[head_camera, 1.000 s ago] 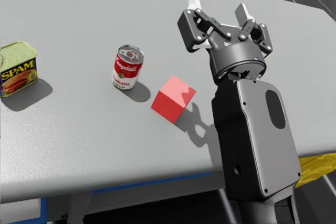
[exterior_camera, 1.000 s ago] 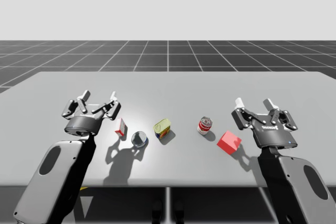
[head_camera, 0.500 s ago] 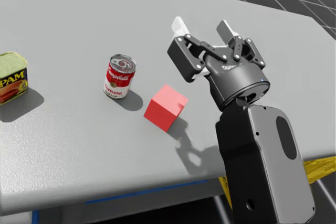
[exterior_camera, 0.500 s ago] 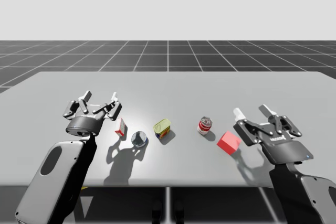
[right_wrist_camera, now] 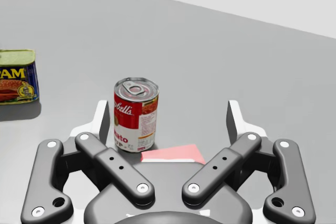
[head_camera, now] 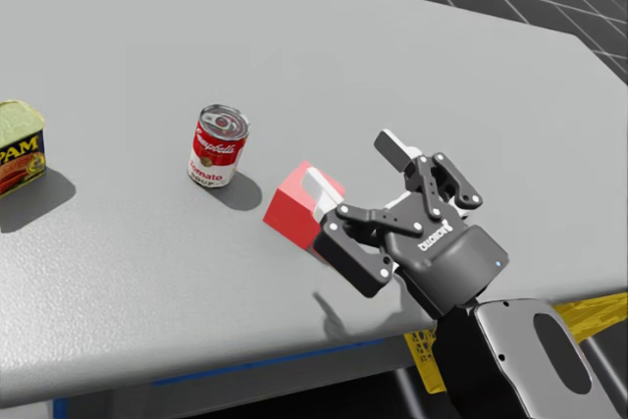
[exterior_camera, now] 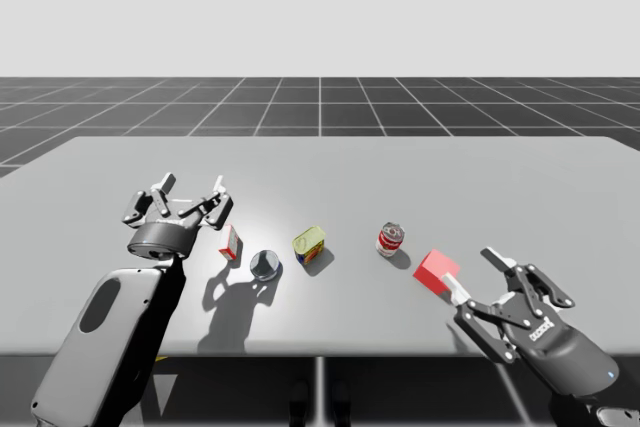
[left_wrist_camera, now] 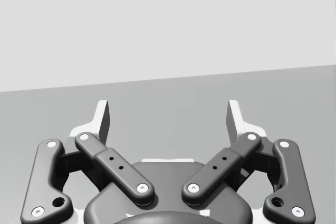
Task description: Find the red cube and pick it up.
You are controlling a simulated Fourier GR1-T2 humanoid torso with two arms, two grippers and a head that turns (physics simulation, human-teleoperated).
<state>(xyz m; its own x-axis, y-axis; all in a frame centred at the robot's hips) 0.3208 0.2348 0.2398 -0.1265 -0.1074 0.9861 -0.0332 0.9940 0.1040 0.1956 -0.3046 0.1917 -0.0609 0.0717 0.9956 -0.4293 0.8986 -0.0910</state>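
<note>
Head view: cube point(head_camera: 289, 211) sat on the counter point(head_camera: 118, 272) near its front edge, just beside the red-and-white can point(head_camera: 218, 144). Not lifted. Right pincer point(head_camera: 355, 166) was at the cube, fingers spread wide. One white fingertip overlapped the cube's top edge; the other stood clear on the far side. Could not tell whether the near finger touched. No contact from two sides seen, so no grip.

Right wrist view: cube's top face lay low between the fingers, close under the palm. Can stood upright just beyond it. Tin point(right_wrist_camera: 18, 82) was well off to one side.

Progress, as judged: cube found, approach close to done. Left to do: settle a finger down on each side of the cube, close, lift. The can stood near enough that the far finger would want watching.

Pose: right arm lay low over the counter's front edge, wrist tipped so the pincer pointed forward at the cube, nearly level with the counter.

High view: left arm stood upright at the counter's left. Left pincer point(exterior_camera: 192, 187) was open and empty, fingers pointing up and away, near the small box point(exterior_camera: 231, 243), well apart from the cube.
</note>
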